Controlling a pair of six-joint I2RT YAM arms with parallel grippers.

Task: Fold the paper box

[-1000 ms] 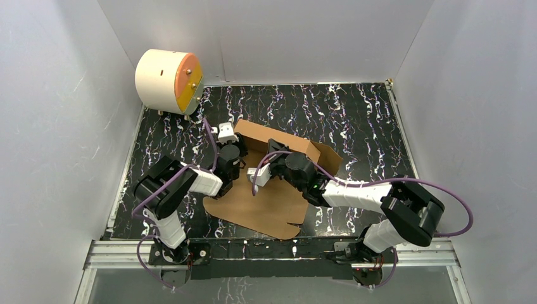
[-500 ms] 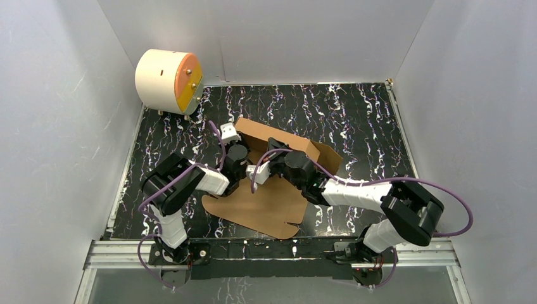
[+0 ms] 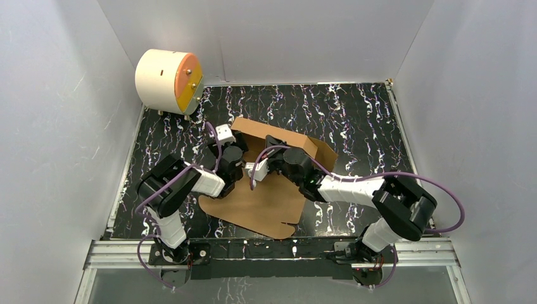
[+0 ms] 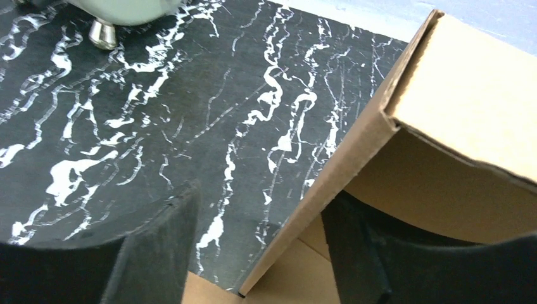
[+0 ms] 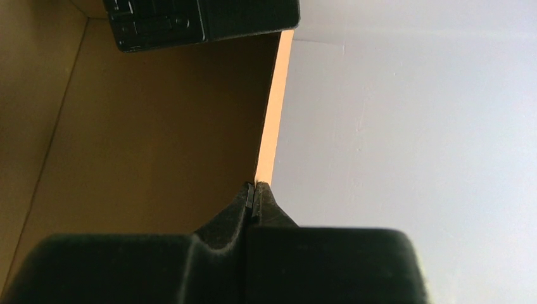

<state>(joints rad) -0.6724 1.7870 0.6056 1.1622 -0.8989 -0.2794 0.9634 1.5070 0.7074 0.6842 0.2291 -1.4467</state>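
Paper box (image 3: 269, 206) sits near the middle of the black, white-veined table (image 3: 361, 114), between the two arms and closer to their bases than to the back wall. From above it reads as a brown cardboard sheet lying flat at the front, with its rear part folded up into a raised wall (image 3: 282, 136). The left wrist crowds in at that wall's left end, the right one near its middle, and the overhead view hides what the fingers are doing there.

The left wrist camera fills that gap. The left gripper (image 4: 259, 206) stands wide, and the wall's end panel runs up between its two black fingers (image 4: 158, 253) with table showing on one side and shaded cardboard on the other. No pinch on the panel shows.

The right wrist camera looks along the inner brown face. The right gripper (image 5: 253, 192) has its fingers pressed together, and a lit cardboard edge (image 5: 272, 107) rises straight from their tips. Whether the tips merely touch that edge, I cannot tell.

A cream cylinder (image 3: 166, 79) with an orange face stands at the table's far left corner, well apart from the box.
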